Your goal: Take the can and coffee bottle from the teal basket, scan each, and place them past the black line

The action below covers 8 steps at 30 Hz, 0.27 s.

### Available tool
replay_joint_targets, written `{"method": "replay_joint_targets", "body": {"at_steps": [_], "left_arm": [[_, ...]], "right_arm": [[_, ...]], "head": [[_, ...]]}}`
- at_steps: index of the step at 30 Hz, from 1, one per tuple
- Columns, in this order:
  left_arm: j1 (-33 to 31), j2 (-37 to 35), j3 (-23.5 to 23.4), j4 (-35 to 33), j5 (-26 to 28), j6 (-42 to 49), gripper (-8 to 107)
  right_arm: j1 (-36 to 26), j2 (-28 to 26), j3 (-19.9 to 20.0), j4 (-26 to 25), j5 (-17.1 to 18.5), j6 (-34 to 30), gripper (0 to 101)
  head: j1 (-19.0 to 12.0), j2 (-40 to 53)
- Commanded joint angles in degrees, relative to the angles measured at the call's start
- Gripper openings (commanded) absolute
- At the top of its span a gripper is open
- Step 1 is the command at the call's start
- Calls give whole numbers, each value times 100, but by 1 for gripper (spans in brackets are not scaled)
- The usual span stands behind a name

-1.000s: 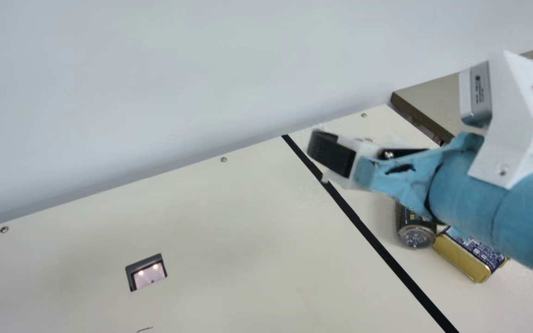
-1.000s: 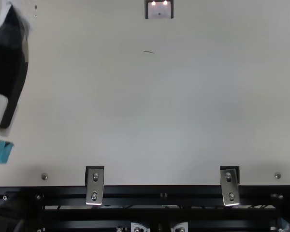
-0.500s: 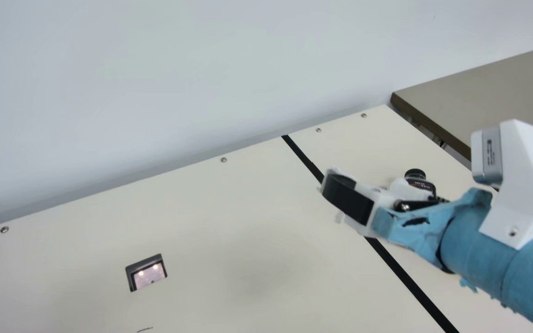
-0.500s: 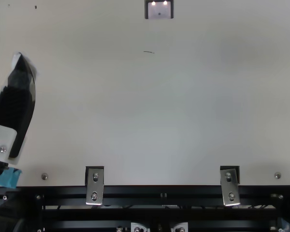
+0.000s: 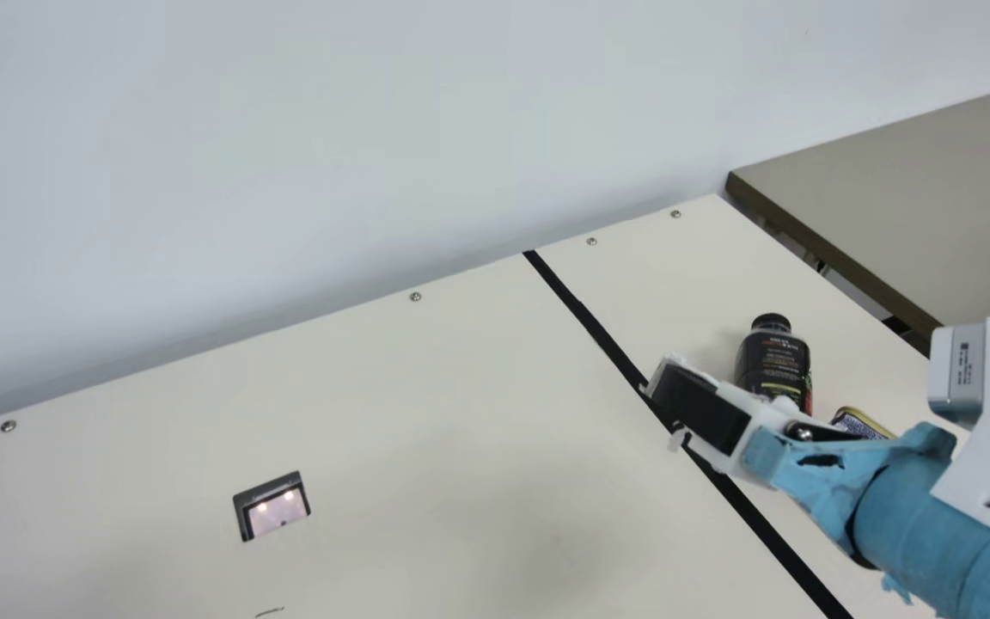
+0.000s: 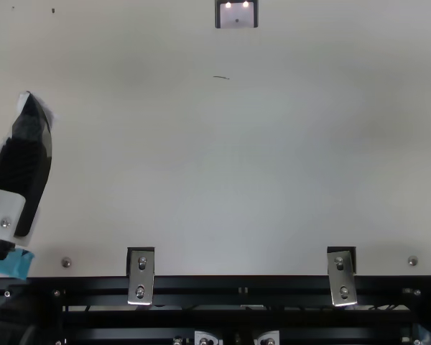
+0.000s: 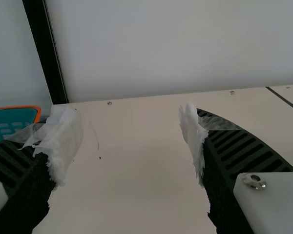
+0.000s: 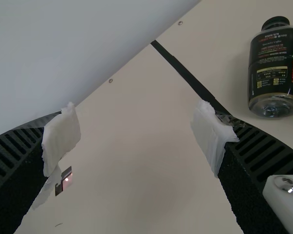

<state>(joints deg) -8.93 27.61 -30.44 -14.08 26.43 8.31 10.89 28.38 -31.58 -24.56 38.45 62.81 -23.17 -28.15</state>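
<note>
A: State of claws?
B: Left claw (image 6: 30,106) spread; right claw (image 5: 671,408) spread
A: Task items?
B: Coffee bottle (image 5: 774,365) and can (image 5: 863,421) on table (image 5: 375,413), past black line (image 5: 598,333), can partly hidden

Soft, diffuse light covers the main view's table (image 5: 375,413) and wall (image 5: 289,172). Faint, smudgy shadows lie near six o'clock; another spreads from the bottle (image 5: 774,361) toward nine. Two bright glints sit in the scanner (image 5: 276,513) between seven and eight, at twelve in the top view. Both wrist views look dimmer.
</note>
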Motion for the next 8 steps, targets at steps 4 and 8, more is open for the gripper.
{"method": "replay_joint_targets", "body": {"at_steps": [4, 8], "left_arm": [[0, 0, 0, 0, 3, 0, 90], [0, 0, 0, 0, -15, 0, 90]], "right_arm": [[0, 0, 0, 0, 0, 0, 101], [0, 0, 0, 0, -5, 0, 101]], "head": [[-173, 50], [-173, 50]]}}
